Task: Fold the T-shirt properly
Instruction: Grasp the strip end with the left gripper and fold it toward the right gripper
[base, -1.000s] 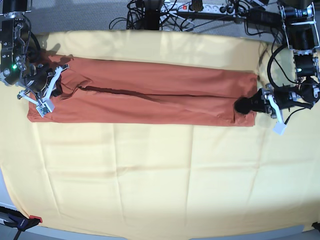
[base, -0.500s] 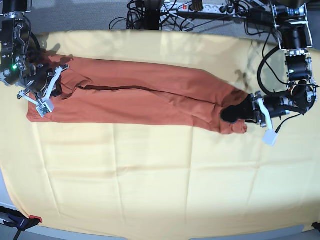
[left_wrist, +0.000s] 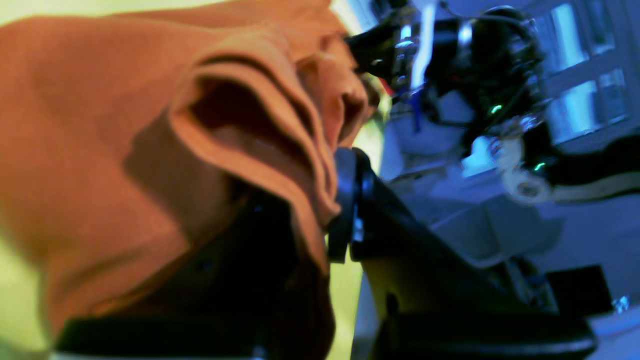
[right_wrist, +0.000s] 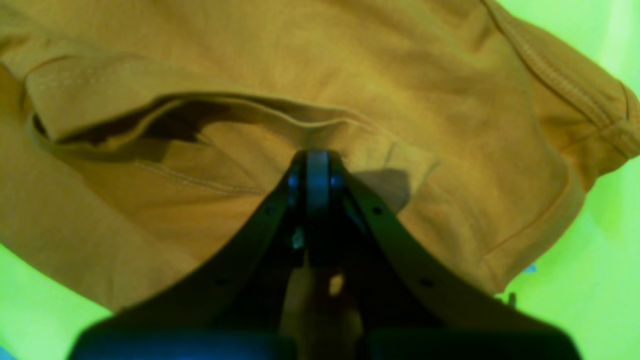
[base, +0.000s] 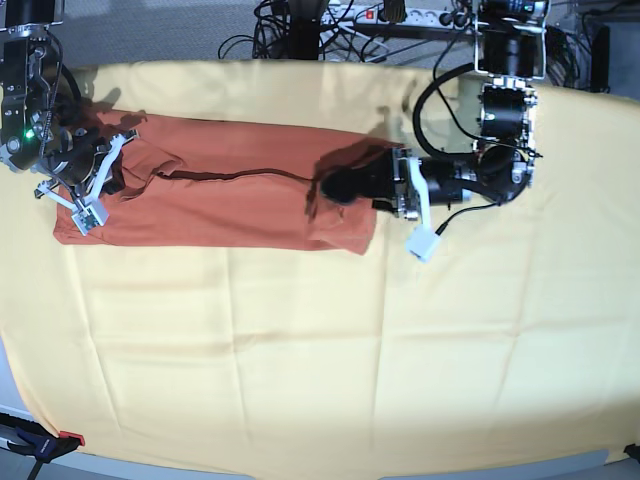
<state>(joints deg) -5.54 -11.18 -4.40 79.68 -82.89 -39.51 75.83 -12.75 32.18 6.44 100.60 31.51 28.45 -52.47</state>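
A: Item: the T-shirt (base: 220, 185), rust-orange. Location: far left part of the pale yellow cloth (base: 320, 350), lying as a long narrow band, sleeves already turned in.

B: Stage of folding?

A: Lengthwise narrowing judged done. Crosswise fold under way: the band's right end is lifted and carried leftward over the middle by the left gripper (base: 340, 186). That end is not yet laid down; flattening, and probably one more fold, are judged left.

B: Grippers?

A: Left gripper: jaws closed on a bunched hem of the shirt, several layers pinched, as the left wrist view shows. Right gripper (right_wrist: 311, 167): jaws pressed together at a fold of fabric by the collar end at far left, holding it down.

B: Brands, labels, writing?

A: None legible. No print on the shirt; no tag can be made out.
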